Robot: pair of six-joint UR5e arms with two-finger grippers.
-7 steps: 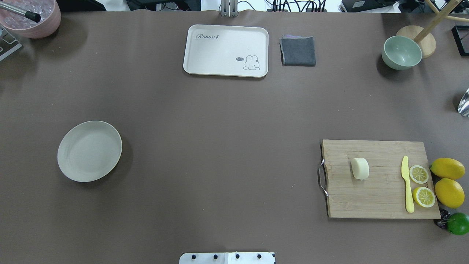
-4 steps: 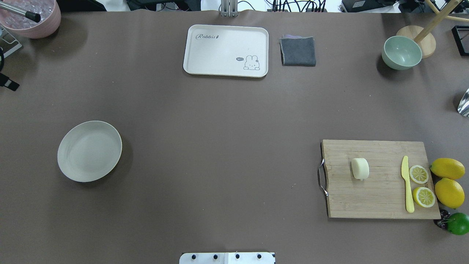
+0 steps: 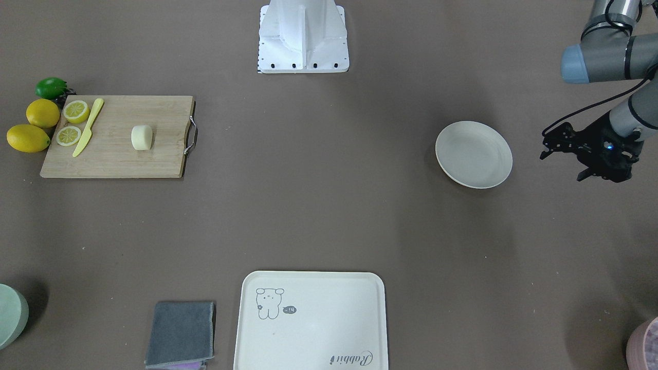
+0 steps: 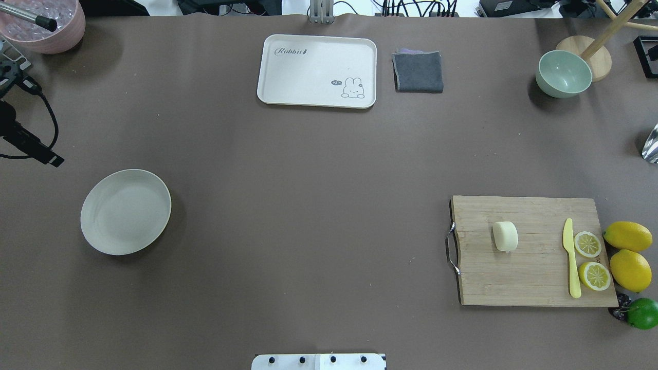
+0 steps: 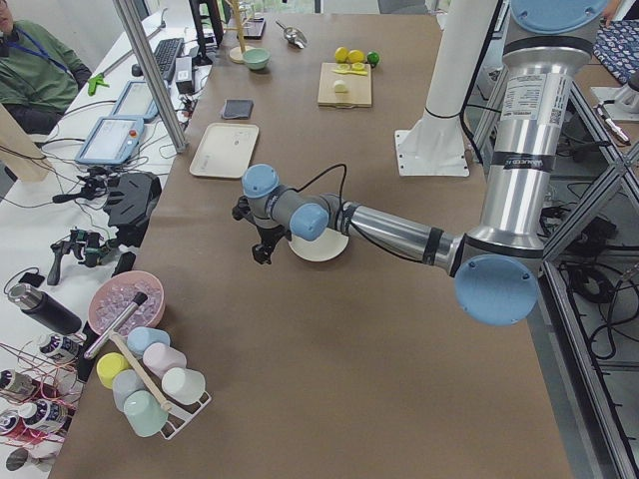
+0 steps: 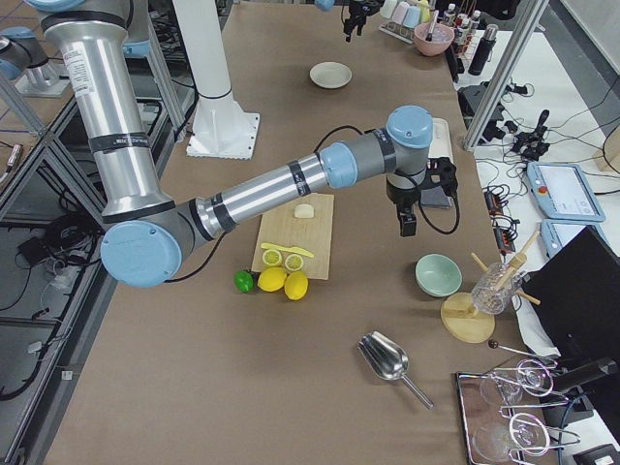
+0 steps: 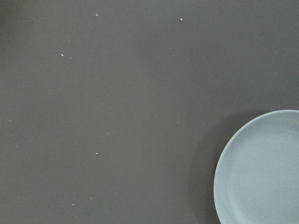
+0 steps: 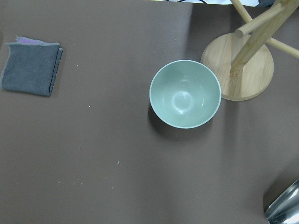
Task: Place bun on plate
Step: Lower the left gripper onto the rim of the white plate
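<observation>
The bun [image 4: 505, 236] lies on a wooden cutting board [image 4: 529, 272] at the table's right, and it also shows as the bun [image 3: 142, 137] in the front-facing view. The empty plate [image 4: 126, 211] sits far off at the left. My left gripper [image 3: 563, 164] hovers open just outside the plate [image 3: 473, 154], holding nothing; its wrist view catches the plate's rim [image 7: 224, 163]. My right gripper [image 6: 407, 218] hangs beyond the board near the green bowl [image 8: 185, 100]. It shows only in the right side view, open and empty.
On the board lie a yellow knife [image 4: 571, 259] and two lemon halves [image 4: 587, 244]. Whole lemons [image 4: 627, 236] and a lime [image 4: 642, 313] sit beside it. A rabbit tray [image 4: 317, 71], a grey cloth [image 4: 418, 71] and a pink bowl [image 4: 46, 25] line the far edge.
My left arm has come into the overhead view from the left edge and moved nearer the plate. The bun and plate have not moved.
</observation>
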